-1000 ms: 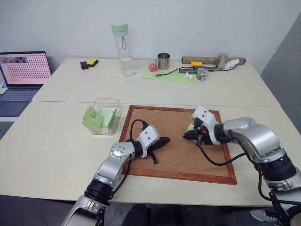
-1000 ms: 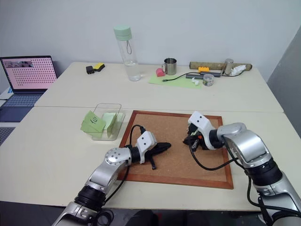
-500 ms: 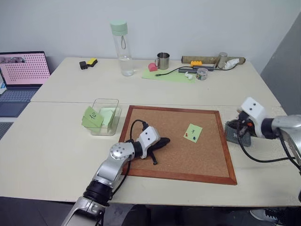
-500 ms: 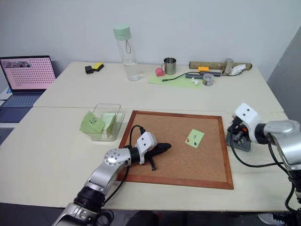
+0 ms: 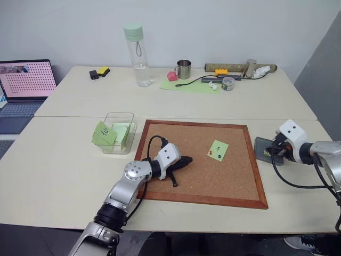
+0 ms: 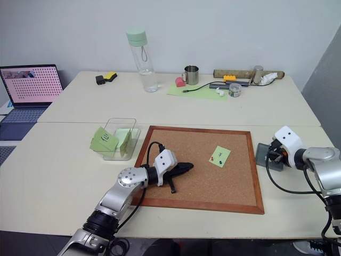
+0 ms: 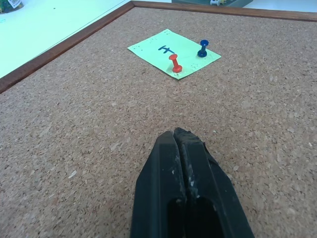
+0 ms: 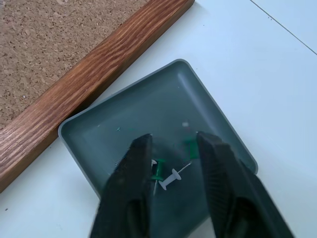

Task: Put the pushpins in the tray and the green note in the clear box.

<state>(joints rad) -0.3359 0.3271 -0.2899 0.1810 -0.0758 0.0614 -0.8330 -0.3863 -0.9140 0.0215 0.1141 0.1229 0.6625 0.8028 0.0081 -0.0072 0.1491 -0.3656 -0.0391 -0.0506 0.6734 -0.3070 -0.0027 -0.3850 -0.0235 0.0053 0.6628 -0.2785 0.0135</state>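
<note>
The green note lies flat on the corkboard, marked with a dark "7". A red pushpin and a blue pushpin stand on it. The dark grey tray sits just off the board's right edge. My right gripper hangs open over it with nothing between its fingers. Green pushpins and a white one lie in the tray below. My left gripper is shut and empty, low over the cork, short of the note. The clear box stands left of the board with scribbled green notes inside.
A tall water bottle, a metal mug, a pale-green mat with a cable and small clutter stand along the far table. A laptop sits at the far left. The board's raised wooden frame runs next to the tray.
My right gripper swung right from the note on the corkboard to above the tray, and its fingers have opened. The left arm has stayed still.
</note>
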